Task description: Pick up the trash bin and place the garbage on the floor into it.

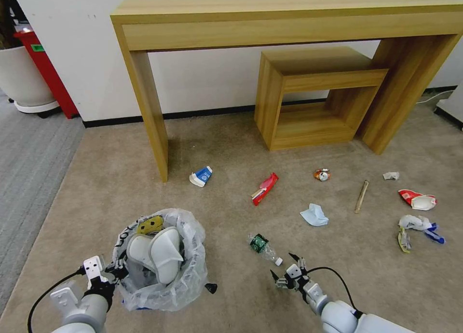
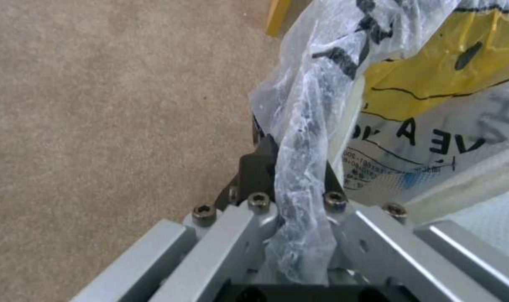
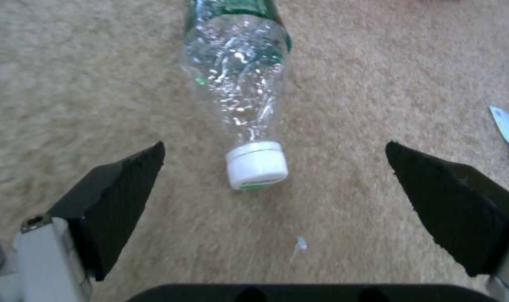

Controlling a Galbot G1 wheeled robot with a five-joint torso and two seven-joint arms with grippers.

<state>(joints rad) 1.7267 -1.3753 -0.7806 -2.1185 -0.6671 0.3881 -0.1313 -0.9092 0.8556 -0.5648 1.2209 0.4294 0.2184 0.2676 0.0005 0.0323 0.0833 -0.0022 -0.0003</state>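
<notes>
The trash bin (image 1: 190,270), lined with a crinkly translucent bag, hangs at the lower left with two white slippers (image 1: 159,253) inside. My left gripper (image 1: 112,271) is shut on its rim and bag (image 2: 299,167). My right gripper (image 1: 283,266) is open just above the beige floor (image 1: 217,212), its black fingers (image 3: 120,197) spread either side of the white cap (image 3: 257,164) of the green-label plastic bottle (image 1: 263,246), without touching it. Other garbage lies beyond: a blue-white carton (image 1: 201,176), a red wrapper (image 1: 265,188), a pale blue mask (image 1: 314,215), a crushed can (image 1: 321,175) and a wooden stick (image 1: 361,195).
A tall wooden console table (image 1: 289,19) stands against the wall with a smaller wooden stool (image 1: 313,97) under it. More wrappers (image 1: 417,200) and crumpled paper (image 1: 391,176) lie at the right. A grey carpet strip (image 1: 29,150), a white pot (image 1: 21,77) and a red object (image 1: 46,68) are at the left.
</notes>
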